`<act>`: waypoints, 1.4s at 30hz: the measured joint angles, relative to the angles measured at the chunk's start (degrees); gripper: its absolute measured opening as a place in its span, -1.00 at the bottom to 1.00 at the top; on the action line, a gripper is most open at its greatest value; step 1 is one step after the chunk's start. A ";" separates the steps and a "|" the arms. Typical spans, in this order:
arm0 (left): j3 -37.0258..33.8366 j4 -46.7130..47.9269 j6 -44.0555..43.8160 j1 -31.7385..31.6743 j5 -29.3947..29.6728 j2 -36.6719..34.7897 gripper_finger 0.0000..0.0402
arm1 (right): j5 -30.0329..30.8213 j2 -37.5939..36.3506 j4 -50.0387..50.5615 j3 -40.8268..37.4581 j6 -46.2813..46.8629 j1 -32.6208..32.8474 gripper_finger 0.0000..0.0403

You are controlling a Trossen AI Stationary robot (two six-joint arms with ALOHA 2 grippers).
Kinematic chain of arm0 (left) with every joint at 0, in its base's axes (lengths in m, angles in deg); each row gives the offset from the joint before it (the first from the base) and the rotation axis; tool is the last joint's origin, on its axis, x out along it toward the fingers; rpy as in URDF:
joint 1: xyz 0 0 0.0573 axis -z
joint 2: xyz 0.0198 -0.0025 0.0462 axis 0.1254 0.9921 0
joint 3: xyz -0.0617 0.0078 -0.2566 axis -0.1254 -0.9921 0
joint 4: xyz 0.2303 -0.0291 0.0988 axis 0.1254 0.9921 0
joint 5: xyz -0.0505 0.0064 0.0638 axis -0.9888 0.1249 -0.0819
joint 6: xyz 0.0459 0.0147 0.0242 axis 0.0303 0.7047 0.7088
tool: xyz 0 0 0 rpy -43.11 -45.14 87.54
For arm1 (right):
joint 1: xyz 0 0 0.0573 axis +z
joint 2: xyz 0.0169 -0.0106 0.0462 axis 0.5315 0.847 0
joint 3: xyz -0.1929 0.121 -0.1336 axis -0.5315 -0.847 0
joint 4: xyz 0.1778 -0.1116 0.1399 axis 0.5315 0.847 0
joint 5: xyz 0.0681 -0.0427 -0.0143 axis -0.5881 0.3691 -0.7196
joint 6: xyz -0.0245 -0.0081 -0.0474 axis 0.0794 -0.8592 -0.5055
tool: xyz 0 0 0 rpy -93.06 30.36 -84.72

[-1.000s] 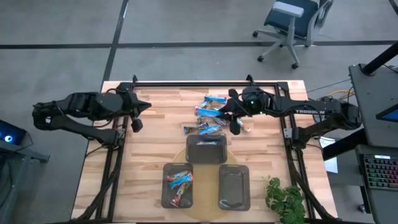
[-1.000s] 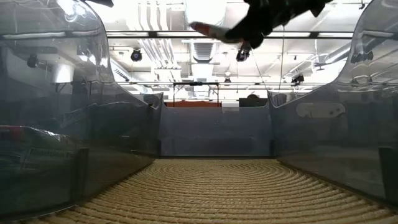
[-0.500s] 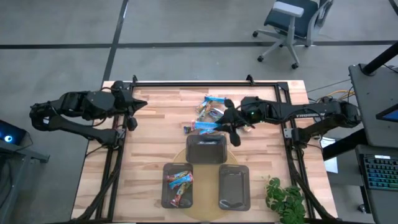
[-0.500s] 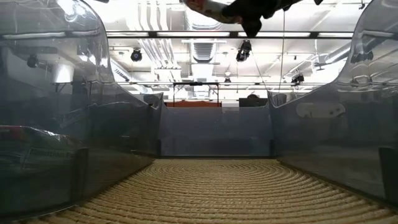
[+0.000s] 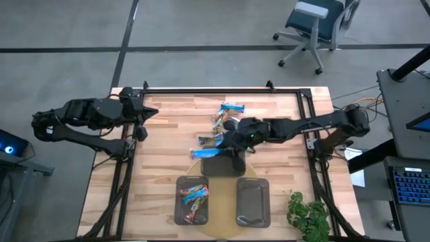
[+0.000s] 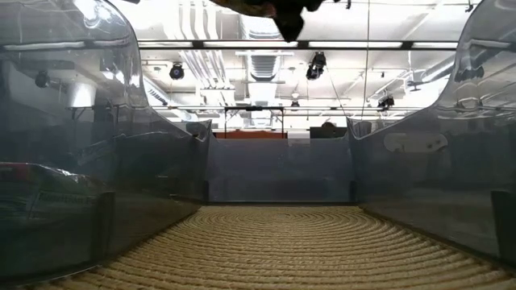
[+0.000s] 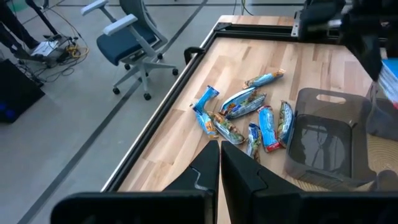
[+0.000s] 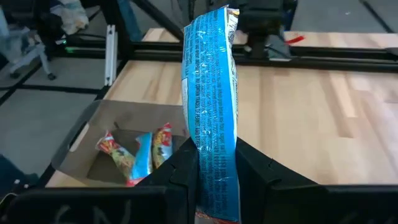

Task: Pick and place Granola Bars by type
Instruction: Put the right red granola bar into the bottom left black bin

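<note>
Blue granola bar [image 8: 210, 93] between right jaws

I read no text anywhere: print on blue bar wrapper [image 8: 210, 118] in right wrist view illegible; other wrappers too small.

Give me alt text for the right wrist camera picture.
The right gripper is shut on a blue granola bar, held upright above the wooden table. Beyond it a dark grey tray holds several wrapped bars.
</note>
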 joint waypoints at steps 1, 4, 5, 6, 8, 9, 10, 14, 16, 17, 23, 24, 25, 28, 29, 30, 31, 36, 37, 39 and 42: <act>0.00 0.00 0.00 0.00 0.00 -0.06 -1.00 | -0.14 1.01 0.29 0.67 0.01 0.43 -0.68; 0.00 0.04 0.00 0.00 0.00 -0.49 -1.00 | -2.06 3.67 0.12 2.89 0.02 1.47 -0.68; 0.00 0.04 0.03 0.00 0.00 -0.62 -1.00 | -2.95 4.51 0.21 3.63 0.08 1.74 -0.68; 0.00 0.05 0.05 0.00 0.00 -0.85 -1.00 | -3.58 5.34 0.16 4.38 0.14 2.02 -0.68; 0.00 0.07 0.05 0.00 0.00 -1.07 -1.00 | -4.33 6.68 0.69 5.53 0.11 2.61 -0.68; 0.00 0.08 0.05 0.00 0.00 -1.22 -1.00 | -4.44 7.31 0.69 6.10 0.14 2.84 -0.68; 0.00 0.09 0.05 0.00 0.00 -1.32 -1.00 | -4.50 7.85 0.69 6.61 0.14 3.03 -0.68; 0.00 0.20 0.05 0.00 0.00 -1.64 -1.00 | -4.50 8.48 0.93 7.48 0.00 3.35 -0.68; 0.00 0.38 0.07 0.00 -0.01 -1.77 -1.00 | -4.50 8.41 0.96 7.48 0.14 3.35 -0.68; 0.00 0.62 0.07 0.00 -0.02 -1.85 -1.00 | -4.50 8.33 1.05 7.42 0.14 3.35 -0.68; 0.00 1.78 0.07 0.00 -0.02 -1.86 -1.00 | -4.50 8.00 2.24 7.34 0.36 3.36 -0.68; 0.00 1.79 0.07 0.00 -0.02 -1.86 -1.00 | -4.50 8.00 2.29 7.34 0.67 3.37 -0.68; 0.00 1.79 0.07 0.00 -0.02 -1.86 -1.00 | -4.50 8.00 2.30 7.33 1.11 3.37 -0.68; 0.00 1.79 0.07 0.00 -0.02 -1.86 -1.00 | -4.50 8.00 2.28 7.32 1.64 3.36 -0.68; 0.00 1.79 0.07 0.00 -0.02 -1.86 -1.00 | -4.50 8.00 2.30 7.32 1.67 3.43 -0.68; 0.00 1.79 0.07 0.00 -0.02 -1.86 -1.00 | -4.48 8.00 2.30 7.32 1.70 3.53 -0.68; 0.00 1.79 0.07 0.00 -0.02 -1.86 -1.00 | -4.48 8.00 2.30 7.32 1.68 3.61 -0.68; 0.00 1.79 0.07 0.00 -0.02 -1.86 -1.00 | -4.50 8.00 2.28 7.30 1.65 3.98 -0.68; 0.00 1.79 0.07 0.00 -0.02 -1.86 -1.00 | -4.50 8.00 2.28 7.28 1.69 4.00 -0.68; 0.00 1.79 0.07 0.00 -0.02 -1.86 -1.00 | -4.48 8.00 2.26 7.27 2.06 4.08 -0.68; 0.00 1.79 0.07 0.00 -0.02 -1.86 -1.00 | -4.48 8.00 2.26 7.27 2.48 4.11 -0.68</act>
